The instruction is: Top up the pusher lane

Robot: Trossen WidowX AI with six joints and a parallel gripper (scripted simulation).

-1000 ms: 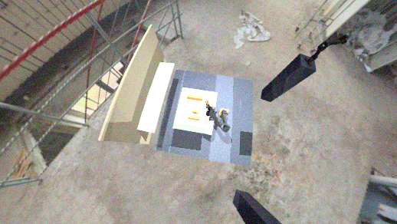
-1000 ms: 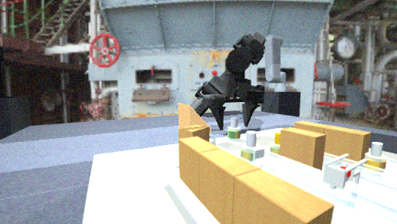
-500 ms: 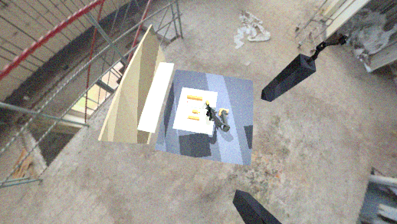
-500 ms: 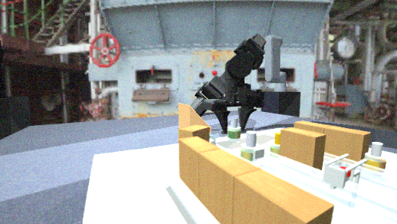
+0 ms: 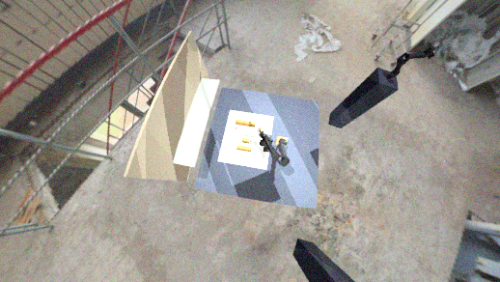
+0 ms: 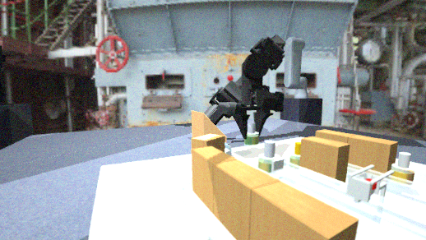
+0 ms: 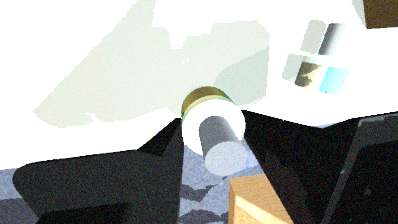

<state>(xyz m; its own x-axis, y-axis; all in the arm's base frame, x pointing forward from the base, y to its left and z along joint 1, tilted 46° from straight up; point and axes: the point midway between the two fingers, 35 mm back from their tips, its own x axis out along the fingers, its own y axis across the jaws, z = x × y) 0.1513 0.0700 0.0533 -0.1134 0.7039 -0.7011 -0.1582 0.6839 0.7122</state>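
Note:
My gripper (image 5: 261,131) (image 6: 252,136) (image 7: 209,120) is shut on a jar with a green and olive band, a white shoulder and a grey knob. The held jar (image 6: 252,140) (image 7: 190,120) is upright in the exterior view; I cannot tell whether its base touches the surface. A similar green-banded jar (image 6: 265,165) with a grey knob stands beside a small pale block. A yellow-topped jar (image 6: 297,159) is behind it. A grey-knobbed jar (image 6: 403,174) with a gold band is at far right. The lane floor and front stop are hard to make out.
Wooden blocks (image 6: 325,158) (image 6: 230,181) flank the jars. A pale slotted piece (image 6: 361,188) with rods and a red mark stands at right. A jar with blue and brown patches (image 7: 322,77) stands right of my fingers in the wrist view. A wooden block (image 7: 252,192) is near the right finger.

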